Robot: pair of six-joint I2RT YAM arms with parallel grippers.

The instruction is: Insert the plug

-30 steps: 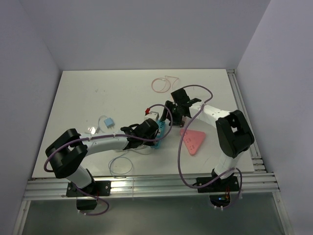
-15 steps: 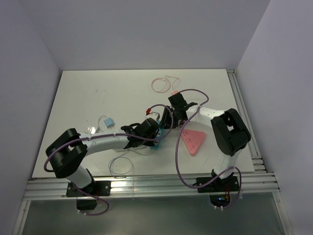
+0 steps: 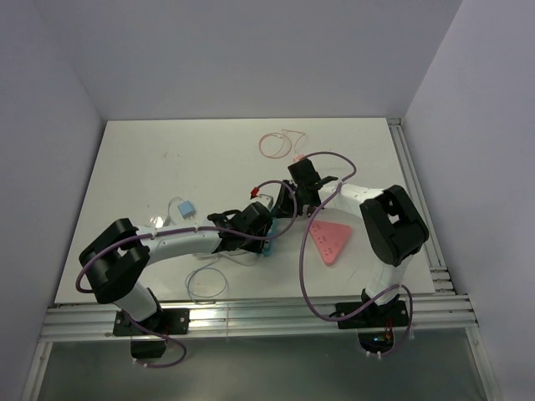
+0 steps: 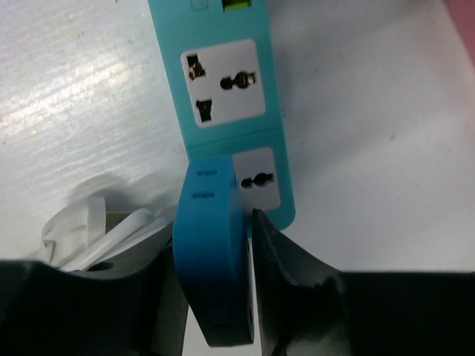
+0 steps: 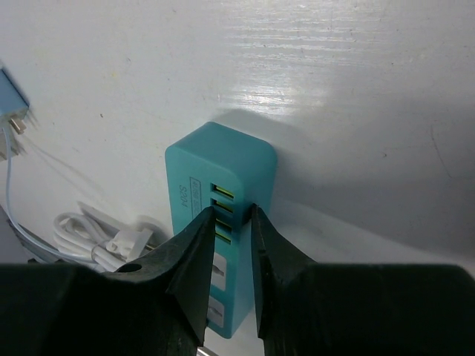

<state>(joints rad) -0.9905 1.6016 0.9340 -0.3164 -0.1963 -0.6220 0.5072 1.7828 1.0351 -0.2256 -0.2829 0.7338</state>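
while the top view sets both arms over the middle of the white table (image 3: 142,167), only the wrist views resolve the contact.

left wrist view: the blue plug (image 4: 211,259) sits at the near end of the teal power strip (image 4: 230,89) and hides part of its last socket. the next socket along is uncovered.

right wrist view: the strip's other end with its yellow-green ports, a white cable bundle (image 5: 96,237) beside it, and a blue adapter (image 5: 11,104) at the left edge.

the top view shows a pink triangular piece (image 3: 330,241) just right of the strip and a pink wire loop (image 3: 280,144) toward the far edge. the widest stretch of table lies left of and beyond the arms, and a slotted rail (image 3: 251,316) bounds the near edge.

left gripper (image 4: 211,230): fingers close on either side of the plug; whether they pinch it cannot be told.

right gripper (image 5: 230,210): fingers a narrow gap apart, narrower than the strip, over its top face and holding nothing; contact cannot be told.
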